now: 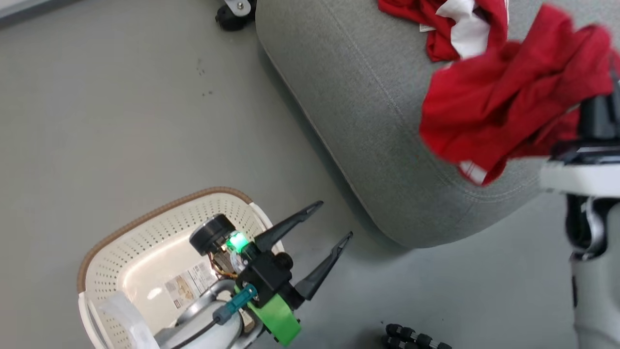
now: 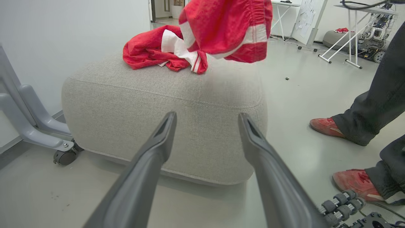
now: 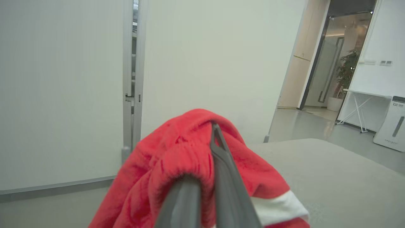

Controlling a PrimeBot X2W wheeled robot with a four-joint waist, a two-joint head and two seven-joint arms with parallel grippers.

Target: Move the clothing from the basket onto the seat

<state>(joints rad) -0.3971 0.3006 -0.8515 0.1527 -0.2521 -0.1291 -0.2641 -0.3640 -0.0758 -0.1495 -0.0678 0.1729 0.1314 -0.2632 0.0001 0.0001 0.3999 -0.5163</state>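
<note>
Two red shoes (image 2: 327, 127), caster (image 2: 65, 156) flank seat (image 2: 164, 104) holding clothing (image 2: 148, 50).

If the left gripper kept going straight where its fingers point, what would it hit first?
Most likely the side of the grey seat. The left gripper, fingers open, aims squarely at it, with bare floor between; how far is unclear.

Setting: a robotics lab or test room inside an office building. Indicators:
- Smooth grey floor (image 2: 316, 88).
- Beyond and to the right of the left gripper (image 2: 205, 117): wheeled whiteboard (image 2: 308, 20), white trestle table (image 2: 364, 9), cabled machinery (image 2: 375, 34).
- To its left: castered grey frame (image 2: 34, 126).
- Beyond the right gripper (image 3: 213, 133): plain white wall (image 3: 205, 57), corridor doorway (image 3: 335, 53), potted plant (image 3: 345, 72).
</note>
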